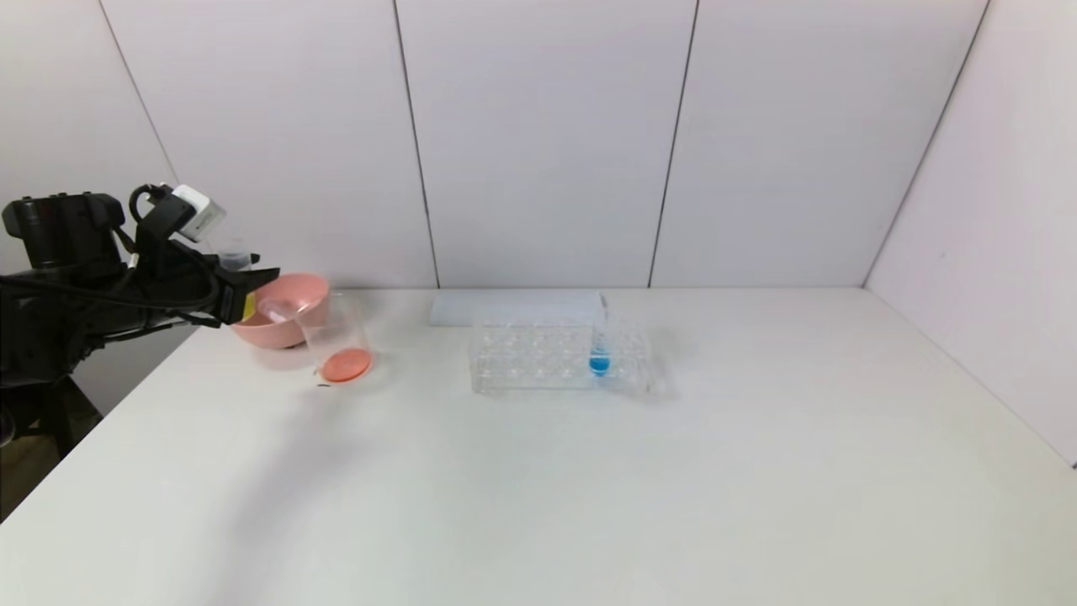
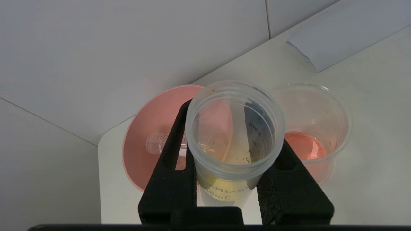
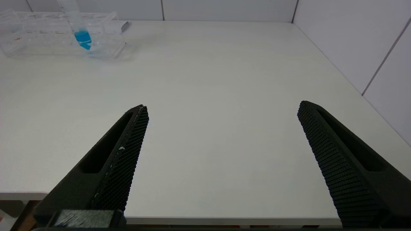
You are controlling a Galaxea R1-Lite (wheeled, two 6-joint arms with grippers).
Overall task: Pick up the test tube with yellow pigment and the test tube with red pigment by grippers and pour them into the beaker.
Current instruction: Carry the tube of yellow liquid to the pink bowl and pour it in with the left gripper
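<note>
My left gripper (image 1: 252, 290) is at the far left, above the table beside the pink bowl, and is shut on the test tube with yellow pigment (image 2: 236, 128). The tube's open mouth faces the wrist camera, and only a yellowish trace shows low in it. The beaker (image 1: 336, 337) stands just beyond the gripper, next to the bowl, with red-orange liquid in its bottom (image 2: 305, 146). A clear tube (image 2: 157, 142) lies on its side in the bowl, and no red liquid shows in it. My right gripper (image 3: 221, 107) is open and empty over the table's front edge.
The pink bowl (image 1: 290, 295) sits at the back left of the table. A clear tube rack (image 1: 538, 358) stands mid-table holding a blue-liquid tube (image 1: 599, 358). The rack also shows in the right wrist view (image 3: 38, 35). A flat white sheet (image 1: 513, 307) lies behind the rack.
</note>
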